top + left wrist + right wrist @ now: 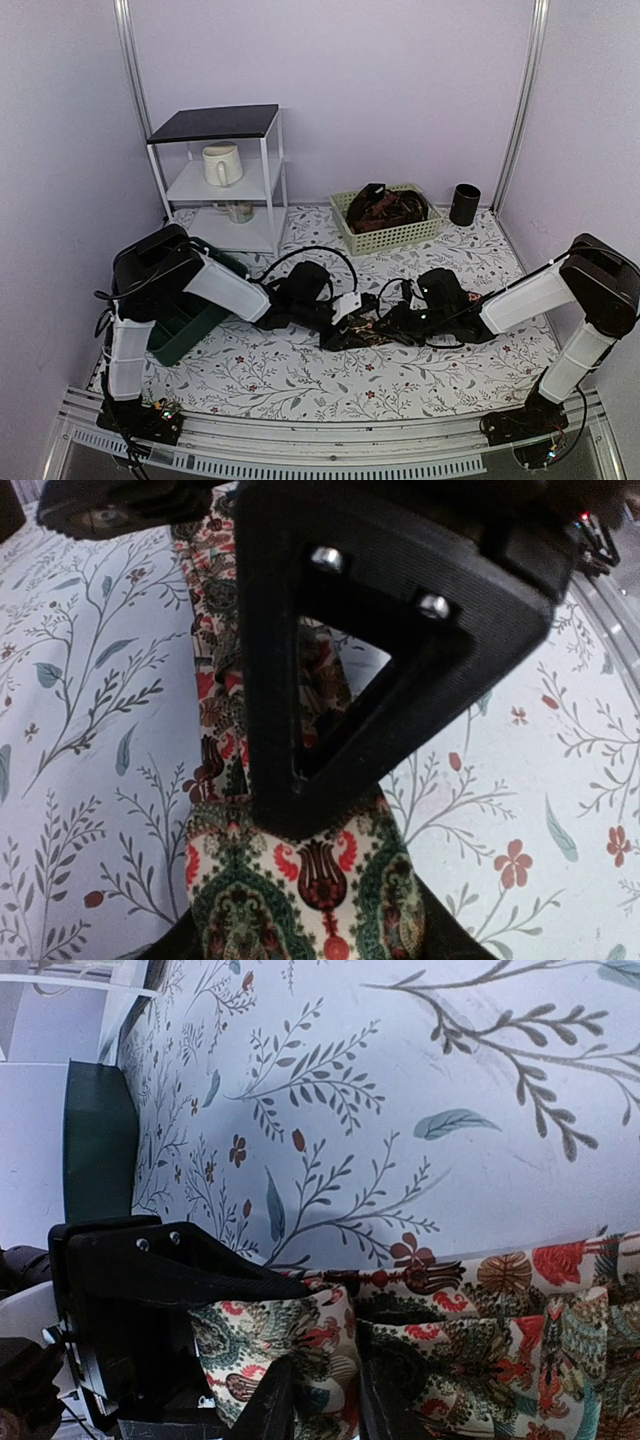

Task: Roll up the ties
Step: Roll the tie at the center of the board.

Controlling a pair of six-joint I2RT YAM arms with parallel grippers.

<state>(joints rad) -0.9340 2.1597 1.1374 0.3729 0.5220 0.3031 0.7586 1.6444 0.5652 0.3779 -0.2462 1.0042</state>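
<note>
Between the two arms, low over the floral tablecloth (300, 380), the right gripper (322, 1375) is pinching a fold of a patterned tie (480, 1350). Its two slim dark fingers are standing close together, with a pleat of red, green and cream fabric rising between them. This grip is probably anchoring the start of the coil, so the cloth is not sliding while the other arm works.

Just beside it, facing it across the fabric, the left gripper (338, 318) is holding its jaws around the folded end of the same tie. One broad triangular finger (265, 630) is filling its own wrist view, with the tie running flat beneath it and widening toward the camera. Its jaws are apart, not nipping the cloth. It seems to be positioning itself to take the free length and turn it, so the rolling is looking barely begun.

Farther from both grippers, toward the back wall, a pale woven basket (390, 240) is holding more dark ties (390, 210), likely waiting their turn. Out beyond the left gripper, beside that arm, a dark green bin (185, 325) is sitting, perhaps for finished rolls.
</note>
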